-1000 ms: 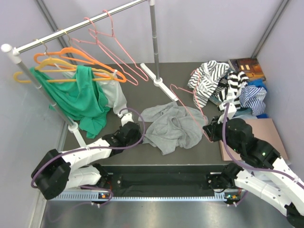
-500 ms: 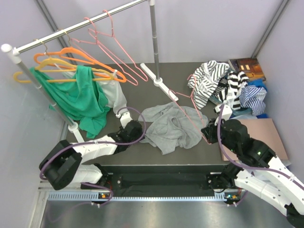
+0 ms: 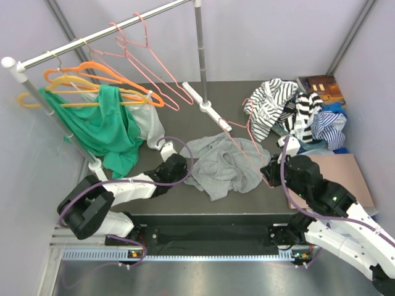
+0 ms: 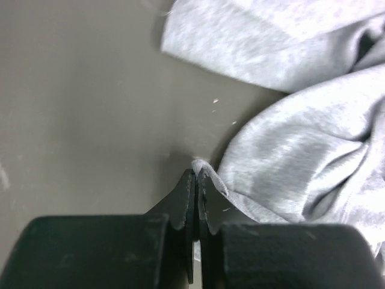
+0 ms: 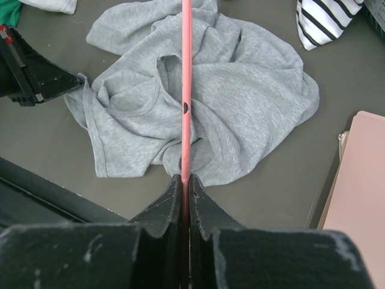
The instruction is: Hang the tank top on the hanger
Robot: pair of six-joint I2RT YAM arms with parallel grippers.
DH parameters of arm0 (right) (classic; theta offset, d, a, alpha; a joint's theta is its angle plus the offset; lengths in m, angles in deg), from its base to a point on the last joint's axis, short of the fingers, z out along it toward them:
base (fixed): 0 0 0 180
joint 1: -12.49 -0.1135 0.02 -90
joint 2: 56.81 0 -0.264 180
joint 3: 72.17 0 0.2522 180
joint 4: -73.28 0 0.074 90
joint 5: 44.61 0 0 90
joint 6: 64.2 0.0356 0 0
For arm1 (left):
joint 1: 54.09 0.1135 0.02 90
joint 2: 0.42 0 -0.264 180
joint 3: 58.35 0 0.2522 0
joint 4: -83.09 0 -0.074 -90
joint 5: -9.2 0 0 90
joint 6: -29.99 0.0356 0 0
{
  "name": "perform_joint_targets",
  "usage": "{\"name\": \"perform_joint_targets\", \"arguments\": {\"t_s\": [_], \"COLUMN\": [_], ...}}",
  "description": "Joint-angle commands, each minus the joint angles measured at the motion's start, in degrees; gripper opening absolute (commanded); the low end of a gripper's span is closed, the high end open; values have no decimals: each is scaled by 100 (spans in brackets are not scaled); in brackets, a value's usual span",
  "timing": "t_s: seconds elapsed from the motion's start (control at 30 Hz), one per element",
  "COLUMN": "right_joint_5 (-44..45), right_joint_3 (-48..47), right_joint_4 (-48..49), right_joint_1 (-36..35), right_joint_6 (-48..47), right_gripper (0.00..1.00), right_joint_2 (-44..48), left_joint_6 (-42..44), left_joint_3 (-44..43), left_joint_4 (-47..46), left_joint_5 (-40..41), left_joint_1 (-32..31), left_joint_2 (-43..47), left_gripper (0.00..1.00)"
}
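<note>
At table (image 3: 241,102) centre, the tank top (image 3: 225,163) lies crumpled. The left gripper (image 4: 197,176) pinches a sliver of its hem; the right gripper (image 5: 185,180) clamps the hanger (image 5: 186,90) wire. Risk: so shallow a bite may slip on lifting.

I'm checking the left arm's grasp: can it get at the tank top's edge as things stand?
Probably yes: the left gripper looks shut on a fold at the edge of the tank top, with bare table beside it and nothing in between.

High rear camera looks down; close wrist cameras share the tank top (image 3: 213,169).
</note>
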Motion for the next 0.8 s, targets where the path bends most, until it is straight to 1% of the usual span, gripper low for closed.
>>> {"name": "perform_joint_targets", "arguments": {"t_s": [0.0, 0.03, 0.07, 0.1, 0.17, 0.2, 0.23, 0.27, 0.33, 0.37, 0.4, 0.43, 0.47, 0.5, 0.57, 0.6, 0.67, 0.73, 0.77], "right_joint_5": [-16, -25, -25, -34, -25, -25, -16, -7, 19, 36, 63, 80, 89, 107, 116, 124, 107, 98, 98], "right_joint_3": [-43, -43, -52, -44, -35, -26, -35, -26, -35, -35, -26, -17, -17, -26, -17, -17, -9, 0, 9], "right_joint_4": [301, 301, 309, 310, 310, 310, 301, 301, 283, 283, 283, 274, 274, 283, 274, 283, 309, 327, 353], "right_joint_1": [-57, -57, -66, -57, -57, -57, -57, -57, -48, -48, -57, -66, -57, -57, -57, -57, -57, -57, -57], "right_joint_6": [34, 17, 25, 26, 34, 43, 34, 52, 61, 61, 69, 87, 87, 104, 105, 96, 96, 87, 87], "right_gripper": [0, 0, 0, 0, 0, 0, 0, 0, 0, 0, 0, 0, 0, 0, 0, 0, 0, 0, 0], "right_joint_2": [-31, -31, -40, -23, -5, 13, 30, 30, 57, 57, 57, 65, 74, 83, 83, 66, 22, -5, -22], "left_joint_6": [981, 1628, 2000, 2743, 3502, 4159, 4444, 4708, 4903, 4904, 4860, 4799, 4659, 4336, 3948, 3485, 2964, 2331, 2154], "left_joint_3": [-563, -696, -802, -1072, -1285, -1486, -1549, -1619, -1777, -1778, -1770, -1656, -1594, -1524, -1445, -1453, -1453, -1435, -1392], "left_joint_4": [-702, -816, -965, -1184, -1422, -1554, -1599, -1608, -1311, -1144, -1012, -802, -695, -598, -65, 165, 613, 878, 871], "left_joint_5": [-38, -169, -283, -458, -1195, -1529, -2368, -2637, -2780, -2607, -2387, -2150, -1304, -886, -122, 387, 629, 323, 165], "left_joint_1": [14, 14, 14, 14, 14, 14, 14, 14, 14, 14, 14, 14, 14, 14, 14, 14, 14, 5, 5], "left_joint_2": [144, 205, 215, 223, 223, 215, 232, 223, 171, 153, 127, 135, 153, 179, 363, 529, 706, 978, 1058], "left_gripper": [0, 0, 0, 0, 0, 0, 0, 0, 0, 0, 2, 26, 52, 70, 93, 95, 95, 92, 86]}}
